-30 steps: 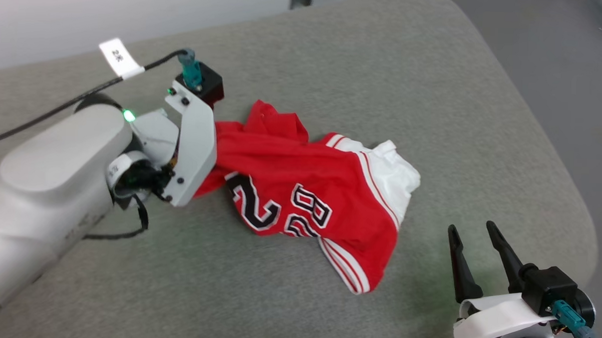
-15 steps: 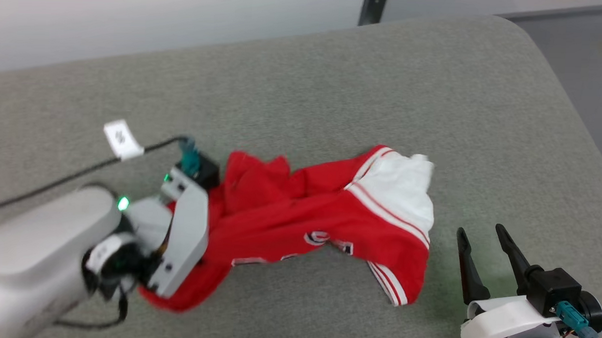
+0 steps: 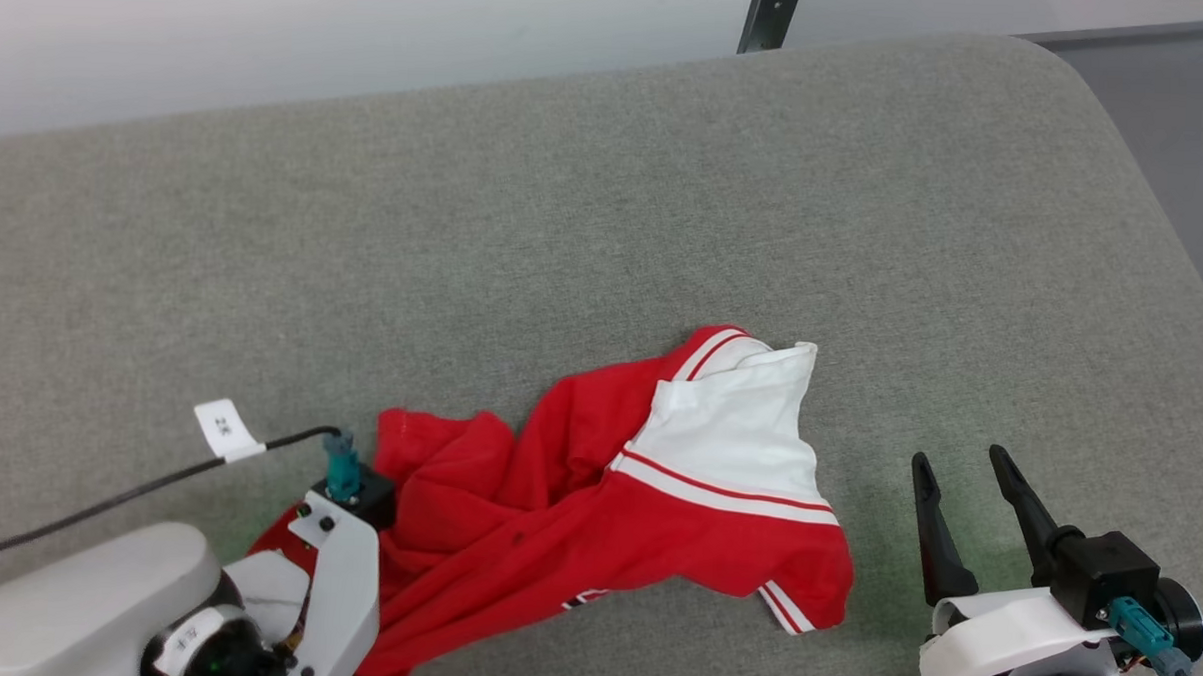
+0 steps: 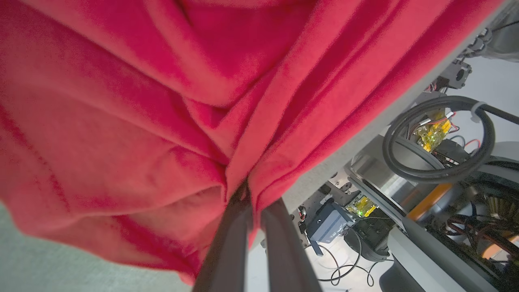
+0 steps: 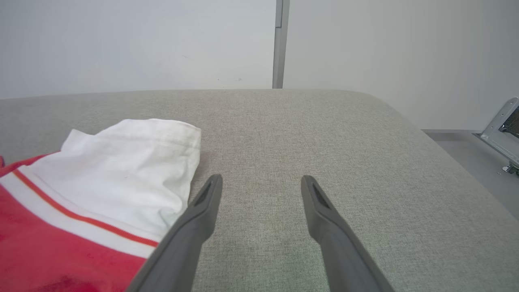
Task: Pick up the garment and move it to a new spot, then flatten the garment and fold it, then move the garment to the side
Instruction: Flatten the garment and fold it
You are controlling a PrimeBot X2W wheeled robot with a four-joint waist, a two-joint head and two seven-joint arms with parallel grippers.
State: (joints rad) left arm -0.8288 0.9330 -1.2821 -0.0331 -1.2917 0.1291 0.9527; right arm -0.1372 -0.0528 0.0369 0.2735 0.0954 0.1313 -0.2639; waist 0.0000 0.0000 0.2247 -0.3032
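Left pincer (image 4: 251, 199) clamped shut on red fold of garment (image 3: 575, 517), down at near-left edge of desk (image 3: 565, 227). Garment all bunched up, long axis running from that grip out right to white sleeve (image 3: 738, 433). Right pincer (image 3: 959, 457) wide open, empty, just right of sleeve end, so nearer arm there. Guessing it grabs that end next for spreading.

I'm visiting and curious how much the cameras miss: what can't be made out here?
- Head view: the numbers on the garment, folded underneath; just a sliver peeks out at its lower edge.
- Left wrist view: which part of it the left end effector pinches; the cloth is too close and cut off by the edges.
- Right wrist view: most of the garment, cut off by the left edge beside the open right end effector.
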